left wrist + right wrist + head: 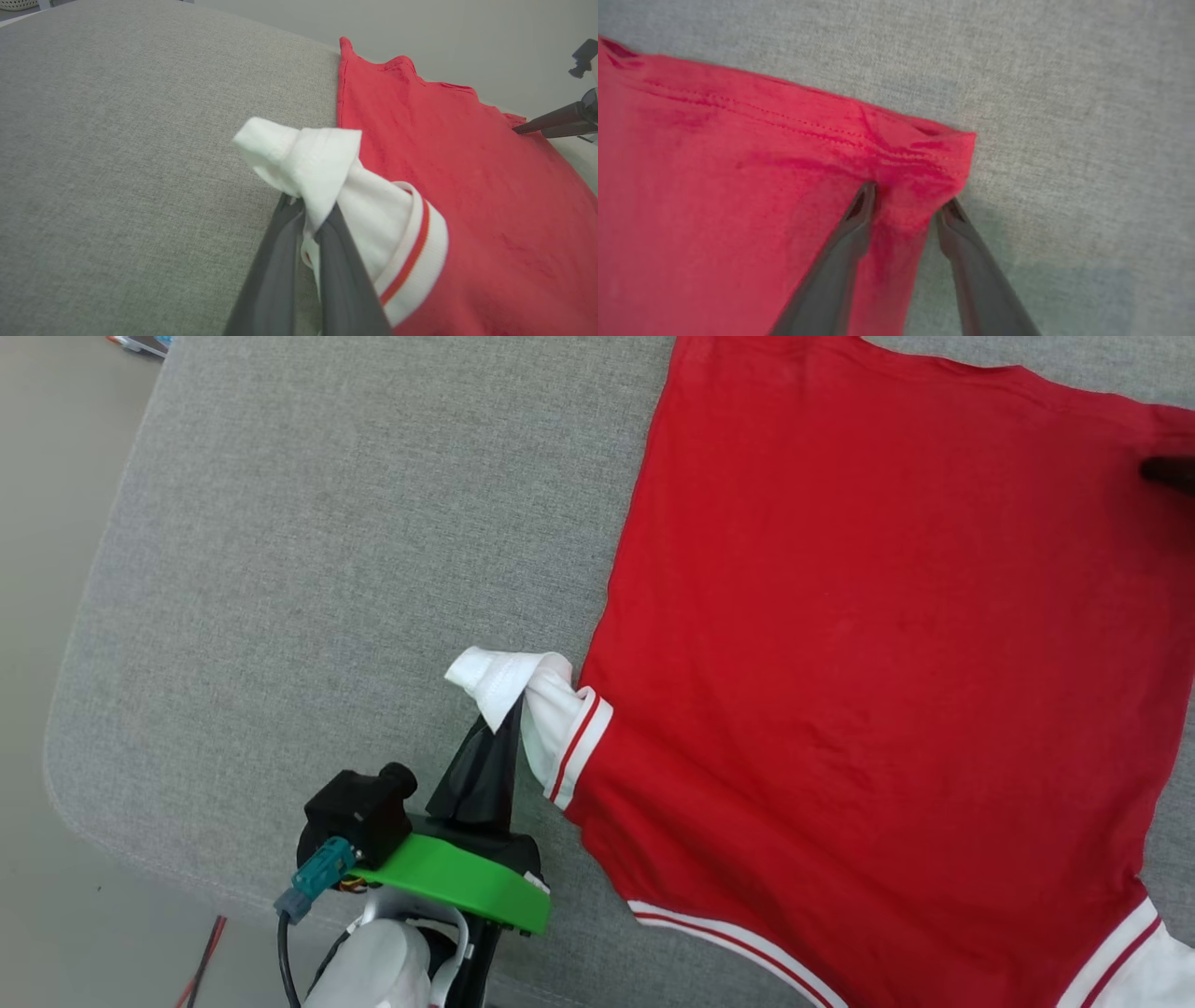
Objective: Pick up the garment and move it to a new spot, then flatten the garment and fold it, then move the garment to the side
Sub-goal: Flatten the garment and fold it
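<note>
The garment [868, 644] is a red jersey lying spread out, plain side up, on the grey cushion [327, 569]. My left gripper [512, 709] is shut on its bunched white sleeve [523, 681], lifted a little at the garment's left edge; in the left wrist view the gripper [310, 212] pinches that sleeve [317, 158] above its red-striped cuff. In the right wrist view my right gripper [908, 205] stands open, its two fingers straddling a hemmed corner of the red garment [714, 210], with a fold of cloth between them. Its dark tip [1167, 471] shows at the head view's right edge.
The cushion's rounded edge runs down the left and across the front, with pale floor [37, 523] beyond. A red and black cable [207, 952] lies on the floor by my left arm. The garment's other white sleeve [1158, 961] sits at the lower right.
</note>
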